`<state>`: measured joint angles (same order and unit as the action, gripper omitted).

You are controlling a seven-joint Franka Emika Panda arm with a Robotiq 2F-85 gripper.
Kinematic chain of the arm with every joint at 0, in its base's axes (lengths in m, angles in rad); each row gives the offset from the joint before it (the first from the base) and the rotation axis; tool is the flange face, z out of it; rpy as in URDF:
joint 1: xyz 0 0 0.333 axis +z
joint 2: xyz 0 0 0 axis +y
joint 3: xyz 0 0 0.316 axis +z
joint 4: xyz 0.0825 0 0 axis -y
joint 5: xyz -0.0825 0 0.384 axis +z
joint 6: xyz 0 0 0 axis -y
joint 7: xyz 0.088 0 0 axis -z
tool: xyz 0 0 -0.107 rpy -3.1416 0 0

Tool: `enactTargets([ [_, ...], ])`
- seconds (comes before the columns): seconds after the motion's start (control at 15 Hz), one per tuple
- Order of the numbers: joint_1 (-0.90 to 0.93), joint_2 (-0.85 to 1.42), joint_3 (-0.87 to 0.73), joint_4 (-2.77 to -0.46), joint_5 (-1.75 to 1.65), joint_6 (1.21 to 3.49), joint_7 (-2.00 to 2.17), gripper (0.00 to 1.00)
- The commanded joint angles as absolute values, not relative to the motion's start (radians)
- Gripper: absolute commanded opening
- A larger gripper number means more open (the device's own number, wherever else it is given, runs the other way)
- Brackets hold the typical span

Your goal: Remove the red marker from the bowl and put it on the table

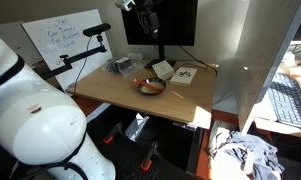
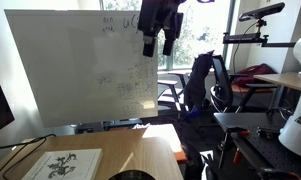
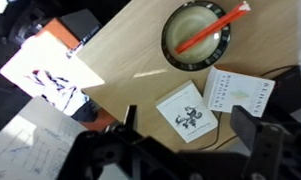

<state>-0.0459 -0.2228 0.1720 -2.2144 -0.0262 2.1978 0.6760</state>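
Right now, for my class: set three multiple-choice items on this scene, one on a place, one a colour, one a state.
1. Relative to the bowl, the marker lies: A beside it; B across it; C under it.
2. The bowl's rim is: A white; B blue; C dark.
3. The claw is: A open; B shut on the marker; C shut empty.
Key: B, the marker spans the bowl in the wrist view; C, the rim looks blackish; A, its jaws stand apart.
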Motion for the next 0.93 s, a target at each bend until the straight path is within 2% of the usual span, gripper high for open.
enactTargets([
  [0.0, -0.034, -0.053, 0.17, -2.095, -0.018, 2.23, 0.879, 1.0],
  [0.4, 0.061, 0.269, 0.104, -1.857, 0.048, 2.252, 1.155, 1.0],
  [0.87, 0.108, 0.554, 0.083, -1.766, 0.34, 2.294, 1.252, 1.0],
])
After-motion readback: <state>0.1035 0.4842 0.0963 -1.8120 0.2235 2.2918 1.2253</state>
